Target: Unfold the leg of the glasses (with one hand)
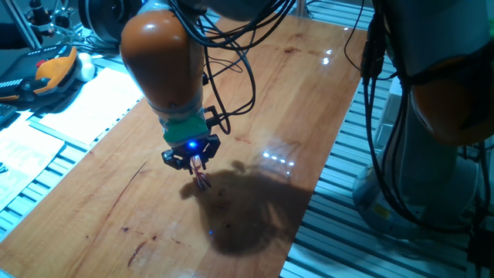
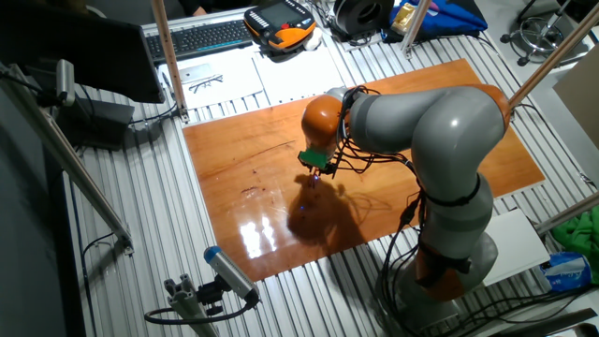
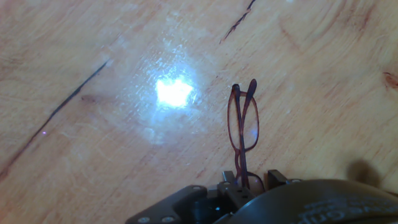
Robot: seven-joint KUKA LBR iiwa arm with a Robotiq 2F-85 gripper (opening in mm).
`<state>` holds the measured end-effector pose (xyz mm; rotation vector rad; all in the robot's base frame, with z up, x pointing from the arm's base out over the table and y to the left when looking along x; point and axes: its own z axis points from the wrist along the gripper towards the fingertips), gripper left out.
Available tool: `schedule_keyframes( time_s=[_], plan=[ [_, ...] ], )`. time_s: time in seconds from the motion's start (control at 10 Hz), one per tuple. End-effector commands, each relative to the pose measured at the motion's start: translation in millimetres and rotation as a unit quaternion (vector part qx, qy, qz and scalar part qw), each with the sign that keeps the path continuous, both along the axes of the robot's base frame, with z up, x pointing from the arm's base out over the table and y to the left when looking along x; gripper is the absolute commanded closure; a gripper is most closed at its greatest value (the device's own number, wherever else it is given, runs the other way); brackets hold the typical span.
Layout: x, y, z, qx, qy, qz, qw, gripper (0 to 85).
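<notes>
Glasses [image 3: 243,127] hung pinched by one end in the gripper [image 3: 246,182], clear of the worktop [image 3: 93,155] near its middle and pointing toward twelve o'clock in the hand view; we judged they were held aloft so a folded leg had room to swing.

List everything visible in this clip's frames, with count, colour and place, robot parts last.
glasses: one, reddish-brown, hanging from the gripper above the table
table: one, brown wood, centre
keyboard: one, black, behind the table
papers: several sheets, white, beside the table's far edge
orange-black device: one, next to the keyboard
gripper: one, black with blue light, shut on the glasses
arm: one, grey and orange, over the table
</notes>
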<state>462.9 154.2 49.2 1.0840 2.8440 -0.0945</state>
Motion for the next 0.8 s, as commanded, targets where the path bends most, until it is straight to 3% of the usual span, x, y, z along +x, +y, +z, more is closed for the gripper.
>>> schedule_keyframes(
  time_s=[0.0, 0.7],
  plan=[
    [0.1, 0.0, -1.0, 0.001, 0.0, 0.001, 1.0, 51.0],
    [0.4, -0.1, -4.2, 0.004, -0.003, 0.006, 1.0, 51.0]
  ],
)
